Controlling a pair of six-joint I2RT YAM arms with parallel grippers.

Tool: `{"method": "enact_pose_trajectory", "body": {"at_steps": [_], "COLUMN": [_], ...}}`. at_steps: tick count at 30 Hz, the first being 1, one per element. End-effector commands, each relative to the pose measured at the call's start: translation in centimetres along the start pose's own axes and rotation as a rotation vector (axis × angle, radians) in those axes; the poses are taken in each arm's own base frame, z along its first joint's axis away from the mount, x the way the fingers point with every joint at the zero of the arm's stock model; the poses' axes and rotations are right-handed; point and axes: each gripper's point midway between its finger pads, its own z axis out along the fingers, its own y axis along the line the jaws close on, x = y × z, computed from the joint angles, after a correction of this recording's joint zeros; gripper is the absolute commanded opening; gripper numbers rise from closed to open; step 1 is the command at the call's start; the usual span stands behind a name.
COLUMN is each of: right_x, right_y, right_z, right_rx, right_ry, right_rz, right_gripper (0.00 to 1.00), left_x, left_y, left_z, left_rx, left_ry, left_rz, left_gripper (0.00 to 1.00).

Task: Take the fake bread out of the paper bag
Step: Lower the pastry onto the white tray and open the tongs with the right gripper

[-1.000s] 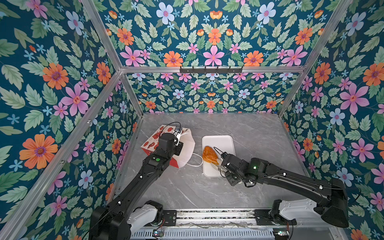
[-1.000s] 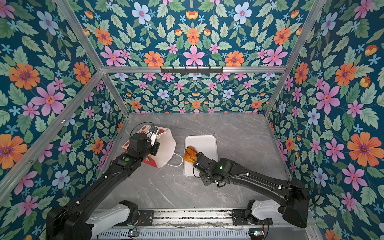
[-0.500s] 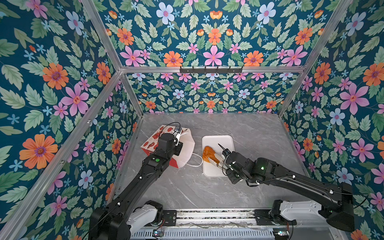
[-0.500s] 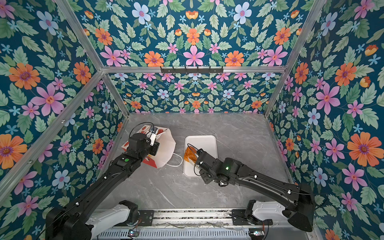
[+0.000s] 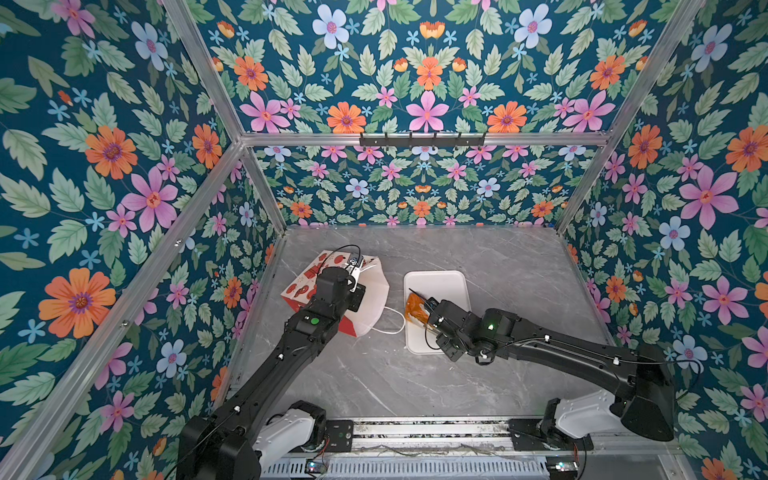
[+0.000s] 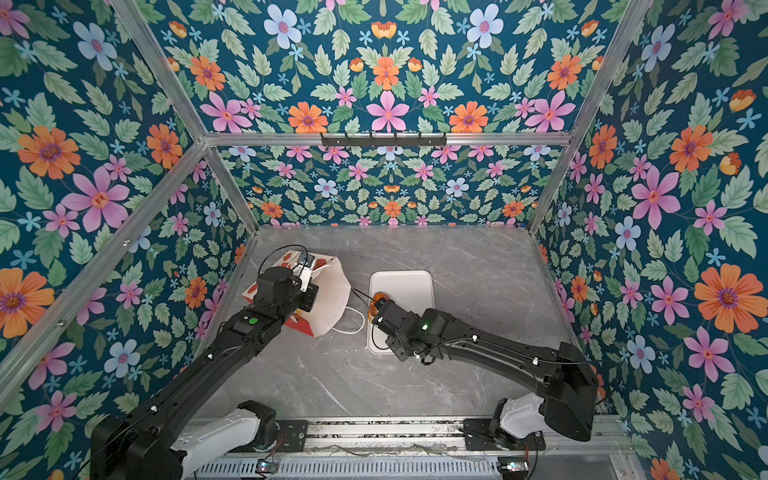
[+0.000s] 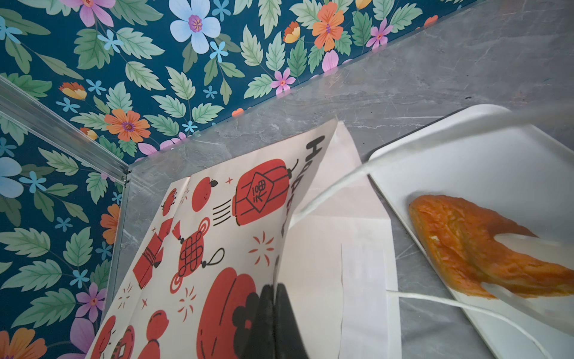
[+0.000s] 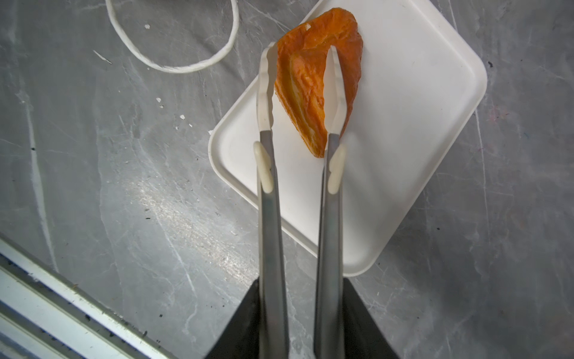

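Observation:
The paper bag (image 5: 305, 286) lies on its side at the left, red-printed outside, white inside (image 6: 332, 291). My left gripper (image 7: 275, 310) is shut on the rim of the paper bag (image 7: 217, 233) and holds its mouth up toward the tray. Metal tongs (image 8: 268, 217) are clamped in my right gripper (image 8: 299, 286). Their white tips pinch one orange-brown piece of fake bread (image 8: 310, 77), tilted over the white tray (image 8: 419, 124). In both top views this fake bread (image 5: 415, 309) (image 6: 378, 301) is over the tray's left side. The bag's inside is partly visible.
The bag's white cord handle (image 5: 390, 328) loops on the grey table between the bag and the tray (image 5: 440, 282). The flowered left wall stands close behind the bag. An aluminium rail (image 5: 415, 428) runs along the front edge.
My right arm has shifted a little, turning the fake bread in the tongs while keeping it over the tray's left side. The left arm and the bag have stayed still.

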Motion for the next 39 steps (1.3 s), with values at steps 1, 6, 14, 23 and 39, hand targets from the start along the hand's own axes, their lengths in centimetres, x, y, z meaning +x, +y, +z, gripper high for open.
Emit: {"method": "enact_pose_trajectory", "body": {"at_steps": [1,6,14,23,39], "right_x": [0.4,0.9,-1.4,0.3,-0.1], "right_y": [-1.6,-3.2,-1.2,-1.9,-3.4], "right_z": [0.6,0.7,-0.3,0.3,3.1], "right_rx": [0.108,0.212,0.074,0.111,0.191], "right_ry": [0.032,0.063,-0.074,-0.017,-0.005], "right_rz": [-0.059,-0.094,-0.048,-0.057,-0.078], "right_gripper": [0.37,0.37,0.37,0.37,0.37], "left_x": [-0.4,-0.3,-0.2,-0.3,-0.3], "left_y": [0.4,0.4,0.3,0.3,0.3], "left_z": [-0.1,0.0,0.0,-0.1,-0.3], "left_rx": [-0.02,-0.02,-0.018,-0.015,-0.016], "left_ry": [-0.014,-0.012,-0.01,-0.012,-0.018], "left_rz": [-0.001,0.0,0.001,0.0,0.001], "left_gripper": [0.0,0.0,0.0,0.0,0.0]}}
